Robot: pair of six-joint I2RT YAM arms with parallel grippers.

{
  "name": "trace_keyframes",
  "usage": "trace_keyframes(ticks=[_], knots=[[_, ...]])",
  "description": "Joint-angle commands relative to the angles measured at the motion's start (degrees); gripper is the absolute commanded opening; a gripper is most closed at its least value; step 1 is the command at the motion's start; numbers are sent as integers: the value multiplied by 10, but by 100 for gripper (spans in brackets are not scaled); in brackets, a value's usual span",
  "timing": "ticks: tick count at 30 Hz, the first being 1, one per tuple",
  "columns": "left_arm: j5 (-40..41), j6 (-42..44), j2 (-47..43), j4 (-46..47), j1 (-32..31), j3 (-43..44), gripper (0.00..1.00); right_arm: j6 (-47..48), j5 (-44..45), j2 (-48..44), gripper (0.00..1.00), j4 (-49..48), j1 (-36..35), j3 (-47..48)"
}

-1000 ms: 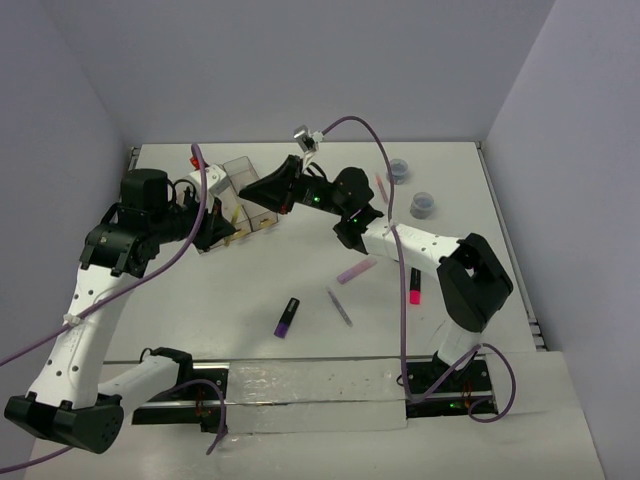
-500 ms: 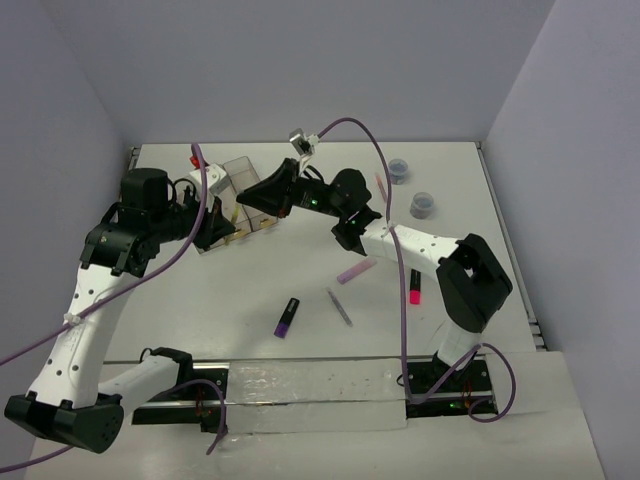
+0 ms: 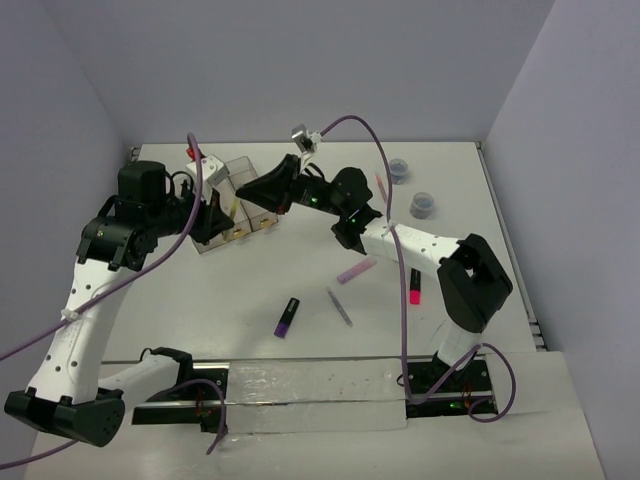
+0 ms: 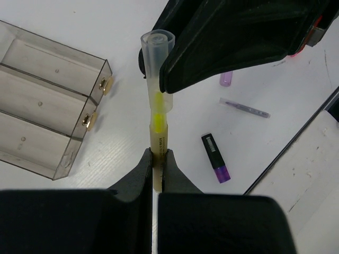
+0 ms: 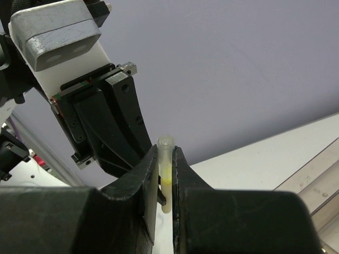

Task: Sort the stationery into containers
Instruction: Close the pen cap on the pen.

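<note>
white table under grey walls carried the bins (image 4: 99,84) at its far left. both arms met in the air near them on one yellow pen (image 4: 157,119). the left gripper (image 4: 157,159) was clamped on its barrel and the right gripper (image 5: 165,159) on its clear cap. a purple marker (image 4: 215,159), grey stick (image 4: 244,107) and lilac marker (image 3: 356,271) lay loose nearer the bases.

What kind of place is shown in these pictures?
Probably a robotics lab test cell: a white table enclosed by plain grey panels, with a left arm and a right arm mounted at its near edge.
</note>
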State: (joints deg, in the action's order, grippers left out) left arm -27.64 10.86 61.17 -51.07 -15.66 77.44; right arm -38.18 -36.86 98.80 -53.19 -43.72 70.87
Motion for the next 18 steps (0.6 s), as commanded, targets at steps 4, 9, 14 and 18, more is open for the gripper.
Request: trace_keyframes(ticks=[4,9,14,18], knots=[[-21,-31,21,84,2,83,0,18,-47,0,0,44,-26,26],[1,-12,33,83,2,122,0,66,-48,-14,0,120,-25,40],[3,-18,45,92,2,153,0,104,-59,-25,0,183,-26,52],[-5,-28,71,96,2,213,0,133,-58,-31,0,235,-28,59]])
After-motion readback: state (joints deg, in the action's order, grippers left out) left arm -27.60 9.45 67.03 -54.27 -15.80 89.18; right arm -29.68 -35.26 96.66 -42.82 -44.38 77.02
